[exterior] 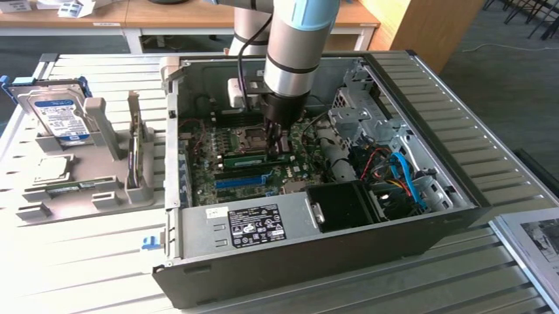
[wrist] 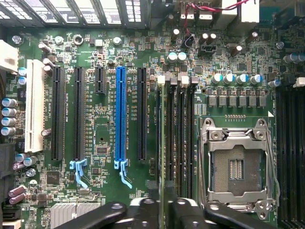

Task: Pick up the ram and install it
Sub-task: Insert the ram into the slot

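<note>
The ram (wrist: 165, 138) is a thin green stick seen edge-on, standing in a black memory slot next to the empty CPU socket (wrist: 237, 167). In the exterior view the ram (exterior: 245, 159) lies low on the motherboard inside the open computer case (exterior: 454, 190). My gripper (wrist: 165, 210) hangs straight over one end of the stick, its black fingers (wrist: 188, 212) on either side of the top edge. The jaws stand a little apart around it. My gripper (exterior: 277, 149) reaches down into the case from the silver arm.
A long blue slot (wrist: 120, 114) and black expansion slots lie beside the memory slots. On the exterior view's left, a grey holder (exterior: 78, 190) carries a hard drive (exterior: 59, 118) and another upright board (exterior: 133, 150). Cables and a drive cage crowd the case's right side.
</note>
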Available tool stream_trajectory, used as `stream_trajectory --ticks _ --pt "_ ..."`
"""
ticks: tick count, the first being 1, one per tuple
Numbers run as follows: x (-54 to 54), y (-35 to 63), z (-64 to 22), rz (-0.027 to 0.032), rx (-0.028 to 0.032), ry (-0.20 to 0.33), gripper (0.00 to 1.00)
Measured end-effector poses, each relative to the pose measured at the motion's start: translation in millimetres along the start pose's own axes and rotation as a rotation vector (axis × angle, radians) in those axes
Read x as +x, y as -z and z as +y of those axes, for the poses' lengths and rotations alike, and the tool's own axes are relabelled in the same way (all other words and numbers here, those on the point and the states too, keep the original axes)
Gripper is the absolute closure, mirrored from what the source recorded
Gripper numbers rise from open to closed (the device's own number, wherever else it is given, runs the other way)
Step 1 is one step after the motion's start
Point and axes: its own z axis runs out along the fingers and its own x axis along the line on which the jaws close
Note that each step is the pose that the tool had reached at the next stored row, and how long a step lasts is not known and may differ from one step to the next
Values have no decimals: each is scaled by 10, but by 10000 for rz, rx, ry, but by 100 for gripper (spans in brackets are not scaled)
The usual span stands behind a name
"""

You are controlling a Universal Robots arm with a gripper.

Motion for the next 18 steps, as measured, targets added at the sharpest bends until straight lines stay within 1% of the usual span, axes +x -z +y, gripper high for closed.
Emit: stream_trajectory --ticks 2,3,9,18 --pt "0 1 0 2 -1 -1 81" --pt "0 1 1 3 -1 -1 75" --pt "0 18 2 4 -2 -1 75" --pt "-5 172 9 3 -1 -2 75"
